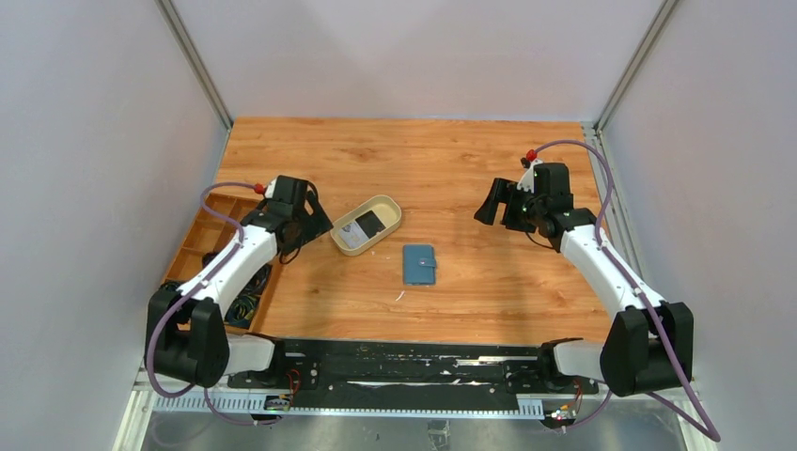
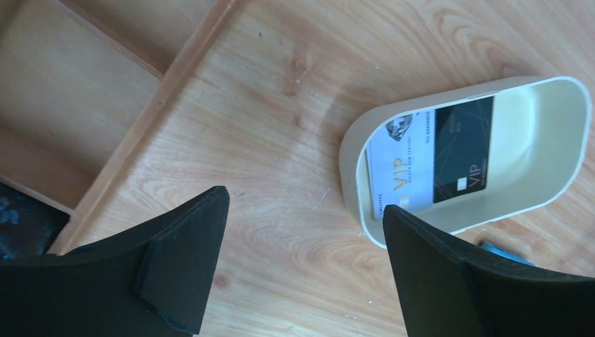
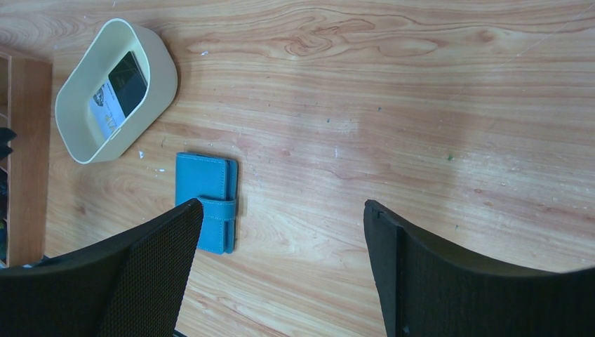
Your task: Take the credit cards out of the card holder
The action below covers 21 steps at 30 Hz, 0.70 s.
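- Two grippers are in view, both empty. The left gripper (image 2: 303,210) hangs with its jaws spread wide over the table (image 1: 489,160), just beside the beige tray (image 2: 351,151). The right gripper (image 3: 282,210) is equally wide and well apart from the card holder (image 1: 419,264).
- The card holder lies flat and folded shut at mid-table, near the tray.
- The tray holds a pale card (image 2: 400,172) overlapped by a black card (image 2: 463,151). I cannot tell whether the shut holder contains more.
- Handling, as I judge it:
  - The holder is light and soft-sided, and it will likely slide on the wood. Pin one half and lift the snap tab (image 3: 219,208).
  - The cards are thin, stiff and slick. Pinch an exposed edge.
- The holder's long axis runs away from the arm bases, with the tab edge facing the right arm.
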{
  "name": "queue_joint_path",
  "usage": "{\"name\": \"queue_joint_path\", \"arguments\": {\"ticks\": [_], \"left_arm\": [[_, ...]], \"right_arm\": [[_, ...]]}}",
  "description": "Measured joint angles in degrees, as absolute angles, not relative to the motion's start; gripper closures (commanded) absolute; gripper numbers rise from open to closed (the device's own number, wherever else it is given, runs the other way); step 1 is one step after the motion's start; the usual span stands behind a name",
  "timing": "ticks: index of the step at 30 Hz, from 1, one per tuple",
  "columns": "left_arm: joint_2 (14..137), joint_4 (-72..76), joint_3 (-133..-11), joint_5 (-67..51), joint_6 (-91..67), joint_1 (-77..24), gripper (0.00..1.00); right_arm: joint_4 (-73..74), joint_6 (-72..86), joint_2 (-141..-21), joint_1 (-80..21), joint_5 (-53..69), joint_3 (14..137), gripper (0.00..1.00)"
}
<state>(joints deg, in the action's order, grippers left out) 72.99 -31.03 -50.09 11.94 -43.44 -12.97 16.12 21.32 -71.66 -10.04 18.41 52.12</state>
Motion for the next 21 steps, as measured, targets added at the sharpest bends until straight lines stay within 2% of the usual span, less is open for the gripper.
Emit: {"name": "queue_joint_path", "arguments": {"ticks": [9, 15, 18, 21], "left_arm": [[80.23, -28.08, -47.66, 11.42, -45.69, -15.16, 0.21], [88.03, -26.81, -52.77, 12.25, -45.58, -16.93, 0.29], [91.02, -26.09, -54.59, 12.25, -45.47, -17.12, 0.45], [92.9, -25.54, -55.24, 12.12, -45.3, -17.12, 0.75]], "right_arm": [[16.14, 21.34, -71.9, -10.04, 18.41, 52.1, 0.12], [16.12, 21.37, -72.38, -10.04, 18.39, 52.1, 0.12], [16.1, 21.37, -72.82, -10.07, 18.37, 52.1, 0.12], [16.1, 21.34, -73.14, -10.09, 18.35, 52.1, 0.12]]}}
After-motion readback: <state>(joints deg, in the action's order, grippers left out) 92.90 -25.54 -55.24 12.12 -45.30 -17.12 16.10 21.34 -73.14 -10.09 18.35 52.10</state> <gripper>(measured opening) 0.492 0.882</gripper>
